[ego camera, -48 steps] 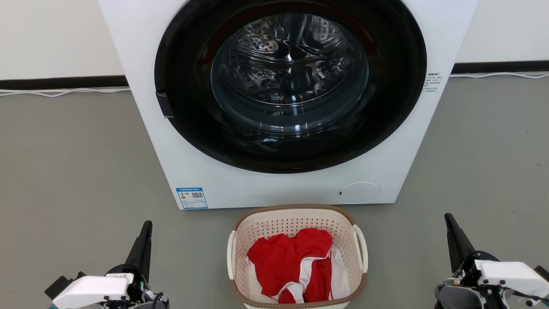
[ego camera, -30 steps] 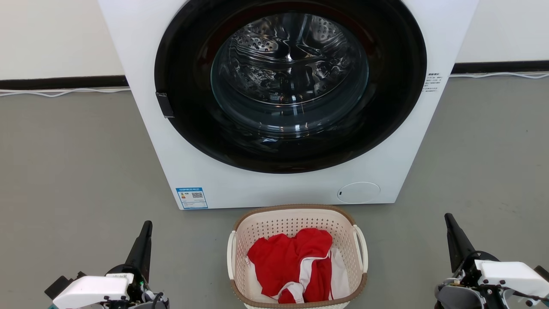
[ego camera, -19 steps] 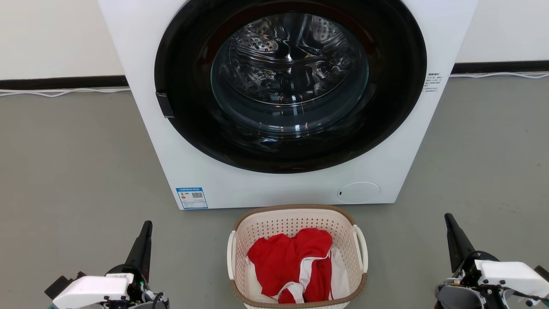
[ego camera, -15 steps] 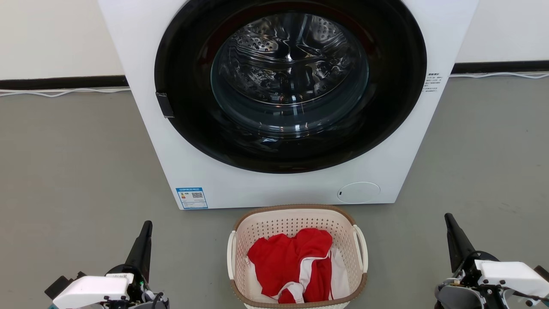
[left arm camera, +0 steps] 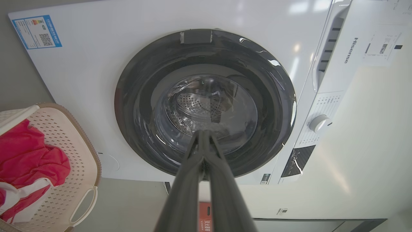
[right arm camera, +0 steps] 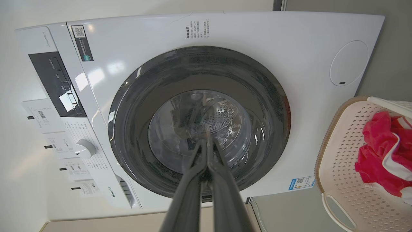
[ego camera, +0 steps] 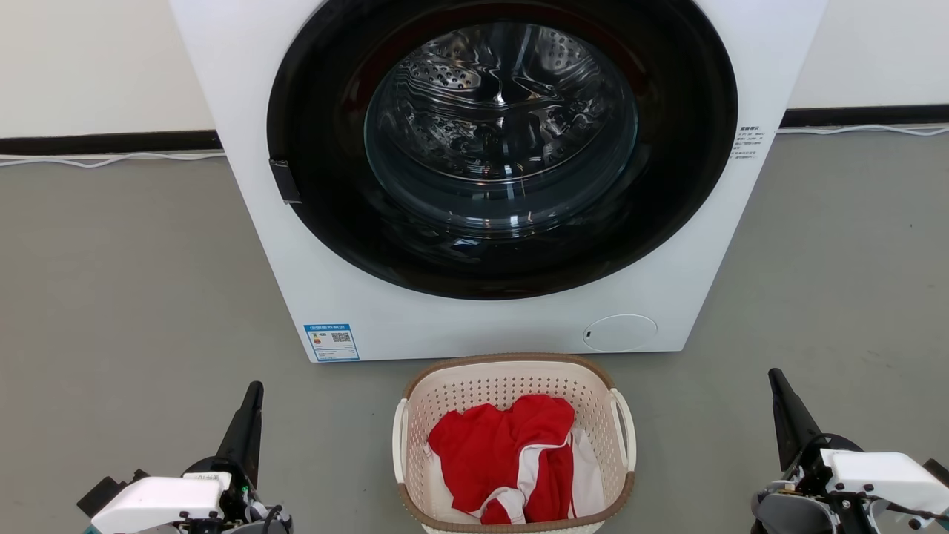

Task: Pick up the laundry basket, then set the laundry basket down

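- Grey floor (ego camera: 111,297) runs up to a white wall, and a white washing machine (ego camera: 245,89) with its dark round door is seen at 12 o'clock in the head view
- The laundry basket (ego camera: 511,386) is set on the floor at 6 o'clock, just before the machine, with a red and white garment (ego camera: 497,445) lying inside
- Its loop handles are turned to 9 o'clock (ego camera: 400,437) and 3 o'clock (ego camera: 626,430); the near end is cut by the frame edge, so the long axis cannot be settled
- The left gripper (ego camera: 254,393) is seen at 7 o'clock and the right gripper (ego camera: 777,382) at 5 o'clock, both well apart from the basket
- From the left gripper the basket lies toward 3 o'clock, from the right toward 9 o'clock; neither arm is judged clearly nearer, so a two-sided reach inward to the handles is suggested
- In the left wrist view the left gripper (left arm camera: 202,133) is pressed together at the tips with nothing held, pointed at the machine door; the basket (left arm camera: 74,154) is seen at 8 o'clock
- In the right wrist view the right gripper (right arm camera: 206,141) is likewise closed and empty; the basket (right arm camera: 341,161) is seen at 4 o'clock
- Against the earlier head pictures no difference is found: basket, garment and both grippers are placed as before, and the pick-up is judged not yet begun
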Controlling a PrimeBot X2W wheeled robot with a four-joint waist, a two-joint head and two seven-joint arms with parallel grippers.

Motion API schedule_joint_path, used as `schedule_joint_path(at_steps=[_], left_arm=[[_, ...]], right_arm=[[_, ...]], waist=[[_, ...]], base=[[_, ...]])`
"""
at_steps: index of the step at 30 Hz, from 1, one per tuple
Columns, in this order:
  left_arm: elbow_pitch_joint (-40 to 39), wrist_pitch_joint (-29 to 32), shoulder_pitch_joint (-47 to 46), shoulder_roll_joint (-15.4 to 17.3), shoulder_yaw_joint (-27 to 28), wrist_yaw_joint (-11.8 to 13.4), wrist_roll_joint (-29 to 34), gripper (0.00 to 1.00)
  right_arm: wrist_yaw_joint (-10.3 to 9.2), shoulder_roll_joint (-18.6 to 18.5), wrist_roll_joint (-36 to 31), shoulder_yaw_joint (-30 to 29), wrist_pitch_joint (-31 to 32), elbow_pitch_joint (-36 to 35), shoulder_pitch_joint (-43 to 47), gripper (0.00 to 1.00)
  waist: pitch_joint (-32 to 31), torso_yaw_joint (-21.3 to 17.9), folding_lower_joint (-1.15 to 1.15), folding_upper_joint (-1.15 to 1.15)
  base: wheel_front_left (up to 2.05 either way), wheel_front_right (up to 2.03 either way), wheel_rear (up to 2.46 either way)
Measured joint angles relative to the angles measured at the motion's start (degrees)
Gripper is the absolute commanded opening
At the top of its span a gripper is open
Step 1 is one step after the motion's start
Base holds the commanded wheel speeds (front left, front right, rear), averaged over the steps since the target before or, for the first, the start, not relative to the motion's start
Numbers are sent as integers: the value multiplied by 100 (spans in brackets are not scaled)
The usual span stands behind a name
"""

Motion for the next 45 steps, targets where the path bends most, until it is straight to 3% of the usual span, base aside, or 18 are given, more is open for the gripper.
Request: schedule_joint_path(at_steps=[19,20,35,45], left_arm=[[0,0,0,0,0,0,0,0],[0,0,0,0,0,0,0,100],[293,-180,260,-47,-124,3,47,100],[371,-335,259,-44,-178,3,480,100]], right_arm=[[0,0,0,0,0,0,0,0],[0,0,0,0,0,0,0,100],[-8,49,-135,69,-153,165,238,100],[-8,45,-838,114,-313,124,244,100]], waist=[[0,0,0,0],[0,0,0,0],[9,1,2,0],[21,4,2,0]], base=[[0,0,0],[0,0,0],[0,0,0],[0,0,0]])
